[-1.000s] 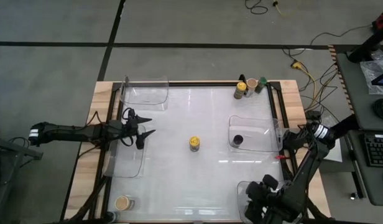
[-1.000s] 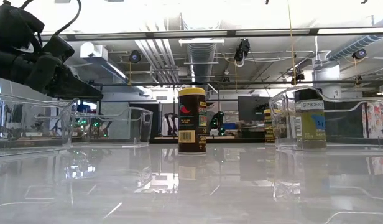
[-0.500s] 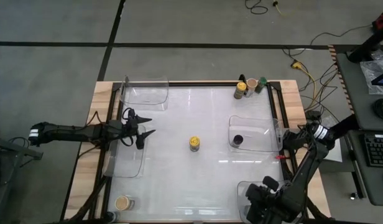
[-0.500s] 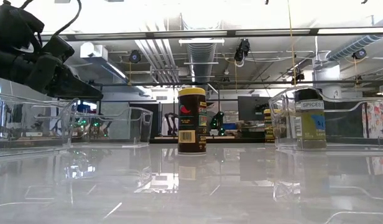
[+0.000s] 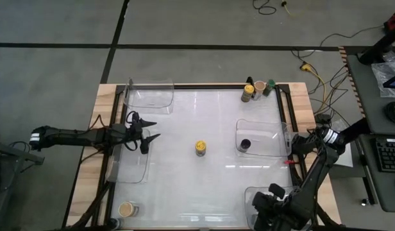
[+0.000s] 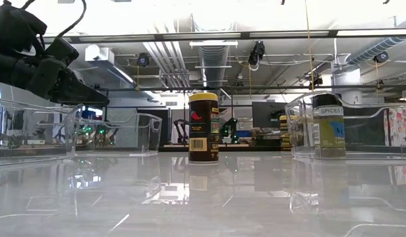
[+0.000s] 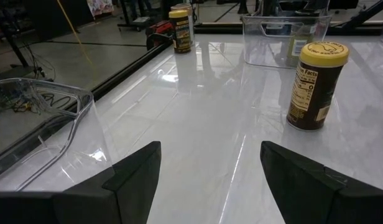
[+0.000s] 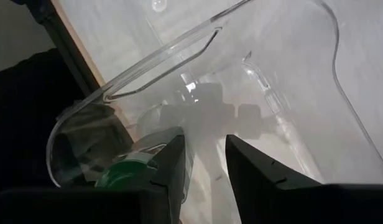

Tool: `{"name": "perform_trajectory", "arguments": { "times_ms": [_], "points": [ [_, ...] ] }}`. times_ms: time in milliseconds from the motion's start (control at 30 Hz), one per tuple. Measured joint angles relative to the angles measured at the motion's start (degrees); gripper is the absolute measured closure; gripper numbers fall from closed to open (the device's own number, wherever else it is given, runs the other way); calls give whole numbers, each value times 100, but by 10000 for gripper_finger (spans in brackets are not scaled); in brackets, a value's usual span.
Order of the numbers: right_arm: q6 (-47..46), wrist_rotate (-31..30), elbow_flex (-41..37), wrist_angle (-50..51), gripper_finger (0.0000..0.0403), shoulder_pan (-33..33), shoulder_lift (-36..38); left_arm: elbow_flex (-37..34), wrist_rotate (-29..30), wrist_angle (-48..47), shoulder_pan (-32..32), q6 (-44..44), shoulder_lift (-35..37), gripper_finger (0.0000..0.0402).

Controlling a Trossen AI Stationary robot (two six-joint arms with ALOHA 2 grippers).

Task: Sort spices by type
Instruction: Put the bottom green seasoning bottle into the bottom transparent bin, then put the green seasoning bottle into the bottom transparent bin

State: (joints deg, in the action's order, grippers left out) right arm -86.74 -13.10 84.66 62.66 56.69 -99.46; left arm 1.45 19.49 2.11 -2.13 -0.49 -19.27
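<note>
Left hand [image 5: 148, 133] spread over a tray; right hand [image 8: 204, 163] (beside green-lidded jar [image 8: 122, 175]) grip unclear

Glossy white table [image 5: 184, 122], clear plastic trays [image 5: 149, 96]

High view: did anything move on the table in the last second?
Only the right gripper, over the near right tray, drew slightly back toward the table's near edge; it took hold of nothing. The left gripper, the yellow jar and the other jars stayed put.
</note>
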Motion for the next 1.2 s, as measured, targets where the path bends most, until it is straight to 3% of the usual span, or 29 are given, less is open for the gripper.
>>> {"name": "perform_trajectory", "arguments": {
  "times_ms": [233, 500, 667, 867, 1200],
  "points": [
    [-20, -46, 114, 358, 272, -56, 35, 0, 0, 0, 0, 0, 0, 141],
    [362, -220, 756, 1139, 223, -348, 46, 0, 0, 0, 0, 2, 2, 141],
    [1005, -884, 1314, 1467, 205, -651, 46, 0, 0, 0, 1, 1, 0, 141],
    [1339, -1623, 1884, 2289, 212, -1128, 48, 0, 0, 0, 0, 0, 0, 141],
    [1610, -2896, 1969, 2738, 226, -2328, 177, 0, 0, 0, 2, 0, 0, 141]
  ]
}}
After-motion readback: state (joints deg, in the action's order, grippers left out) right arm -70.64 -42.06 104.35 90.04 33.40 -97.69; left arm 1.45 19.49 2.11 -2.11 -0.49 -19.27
